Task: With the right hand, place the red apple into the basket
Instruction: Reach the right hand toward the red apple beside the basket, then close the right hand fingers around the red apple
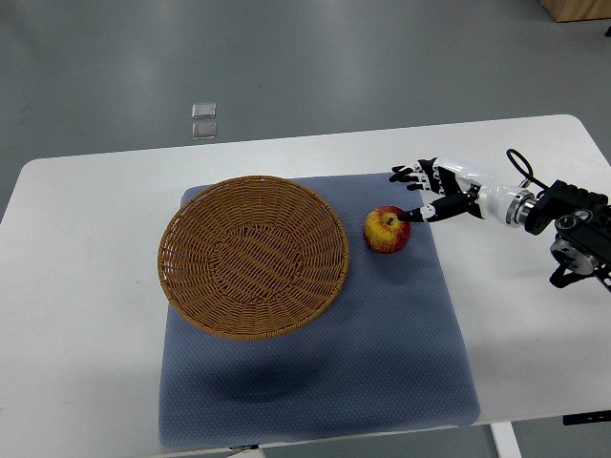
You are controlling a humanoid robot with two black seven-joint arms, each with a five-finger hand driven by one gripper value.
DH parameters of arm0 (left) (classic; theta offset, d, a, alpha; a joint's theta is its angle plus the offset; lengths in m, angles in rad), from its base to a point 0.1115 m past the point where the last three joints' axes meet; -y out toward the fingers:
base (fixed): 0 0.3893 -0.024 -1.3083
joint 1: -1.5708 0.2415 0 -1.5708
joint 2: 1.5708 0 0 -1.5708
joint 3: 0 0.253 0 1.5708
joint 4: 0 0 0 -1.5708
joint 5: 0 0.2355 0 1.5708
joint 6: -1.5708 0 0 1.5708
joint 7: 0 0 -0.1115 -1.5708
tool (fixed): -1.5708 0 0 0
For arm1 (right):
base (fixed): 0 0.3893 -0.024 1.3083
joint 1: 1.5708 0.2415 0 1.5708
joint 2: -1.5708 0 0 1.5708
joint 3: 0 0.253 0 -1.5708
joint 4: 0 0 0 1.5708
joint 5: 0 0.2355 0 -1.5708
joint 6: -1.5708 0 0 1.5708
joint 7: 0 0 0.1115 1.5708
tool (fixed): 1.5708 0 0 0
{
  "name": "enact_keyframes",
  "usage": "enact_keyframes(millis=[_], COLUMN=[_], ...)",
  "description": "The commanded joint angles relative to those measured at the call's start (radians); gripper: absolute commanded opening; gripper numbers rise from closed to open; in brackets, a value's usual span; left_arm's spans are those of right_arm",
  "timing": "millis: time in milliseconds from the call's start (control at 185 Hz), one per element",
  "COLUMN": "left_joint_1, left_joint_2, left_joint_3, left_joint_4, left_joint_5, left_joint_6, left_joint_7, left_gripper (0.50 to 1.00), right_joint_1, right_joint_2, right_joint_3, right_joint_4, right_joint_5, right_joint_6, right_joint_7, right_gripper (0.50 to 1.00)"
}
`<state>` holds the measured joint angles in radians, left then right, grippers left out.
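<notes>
A white table [86, 286] carries a blue-grey mat [382, 363] lying flat.

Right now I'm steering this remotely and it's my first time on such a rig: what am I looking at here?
This is one camera looking steeply down. The black-and-white jointed thing entering from the right is the robot's right hand, fingers spread, holding nothing. Its fingertips are next to the red apple, which sits on a blue-grey mat on a white table. Just left of the apple lies an empty wicker basket. The left arm is out of view.
</notes>
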<state>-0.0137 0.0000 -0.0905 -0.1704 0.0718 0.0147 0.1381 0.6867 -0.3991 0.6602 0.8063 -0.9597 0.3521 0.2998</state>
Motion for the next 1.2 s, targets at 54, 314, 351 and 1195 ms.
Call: enact_keyframes(millis=[54, 314, 351, 1195], left_joint_1=[0.0, 0.0, 0.0, 0.0], left_joint_2=[0.0, 0.0, 0.0, 0.0], left_joint_3=[0.0, 0.0, 0.0, 0.0], left_joint_4=[0.0, 0.0, 0.0, 0.0], left_joint_5=[0.0, 0.0, 0.0, 0.0], left_joint_6=[-0.001, 0.001, 0.001, -0.001], left_joint_7=[0.0, 0.0, 0.0, 0.0], left_gripper=[1.0, 1.0, 1.0, 1.0], right_joint_1=[-0.006, -0.001, 0.001, 0.005], right_joint_2=[0.002, 0.019, 0.02, 0.057], right_joint_3=[-0.002, -0.002, -0.002, -0.073], right_joint_4=[0.002, 0.019, 0.022, 0.033], right_joint_5=[-0.082, -0.163, -0.174, -0.324], right_joint_6=[-0.001, -0.002, -0.002, -0.131], right_joint_7=[0.012, 0.012, 0.012, 0.007], right_gripper=[0.917, 0.917, 0.915, 0.907])
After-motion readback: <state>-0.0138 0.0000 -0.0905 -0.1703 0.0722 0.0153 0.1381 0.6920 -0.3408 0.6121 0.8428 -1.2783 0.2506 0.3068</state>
